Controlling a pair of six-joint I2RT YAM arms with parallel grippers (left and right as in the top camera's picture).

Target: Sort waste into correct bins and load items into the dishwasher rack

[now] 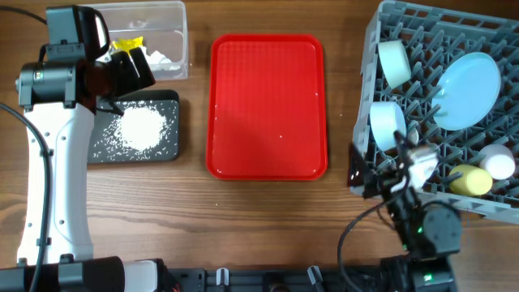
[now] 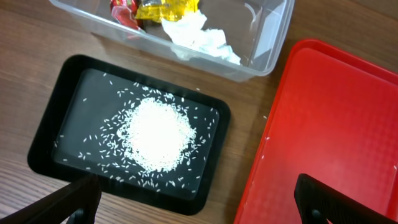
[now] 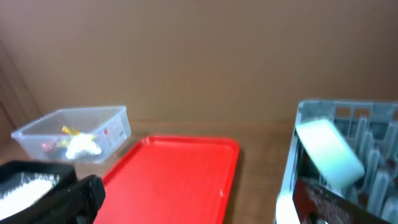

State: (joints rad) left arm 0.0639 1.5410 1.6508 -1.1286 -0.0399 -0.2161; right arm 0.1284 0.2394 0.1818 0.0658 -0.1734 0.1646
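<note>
Rice (image 2: pixel 155 134): heaped in the middle of the black tray (image 2: pixel 50 140), with loose grains scattered around the heap. The left wrist view showed single grains, while the overhead view showed a white patch with loose specks around it.
Wrappers and tissue: a red wrapper (image 2: pixel 122 9), a yellow wrapper (image 2: pixel 165 9) and a white tissue (image 2: pixel 199 37) lay together in the clear tub (image 2: pixel 267 43). From overhead the left arm hid the red one.
Bins: in the overhead view the clear tub sat at 10 o'clock and the black tray at 9 o'clock, near each other but apart.
Dishwasher rack (image 1: pixel 486 32): at 3 o'clock in the overhead view.
Items: the pale green bowl (image 1: pixel 395 63) and the light blue bowl (image 1: pixel 387 122) stood on edge along the rack's 9 o'clock side. The plate (image 1: pixel 466 89) leaned near its middle. The yellow cup (image 1: pixel 470 180) and the white cup (image 1: pixel 497 164) lay at its 5 o'clock corner. The right wrist view caught the pale green bowl and the rack's near wall, both blurred.
Red tray (image 1: pixel 268 105): flat on the bench (image 1: pixel 268 219), between the bins and the rack.
Left end effector (image 2: pixel 199 202): fingers spread wide with nothing between them. From overhead it was over the tub's 6 o'clock side.
Right end effector (image 3: pixel 196 208): fingers wide apart and empty, though blurred. The overhead view placed it by the rack's 7 o'clock corner.
</note>
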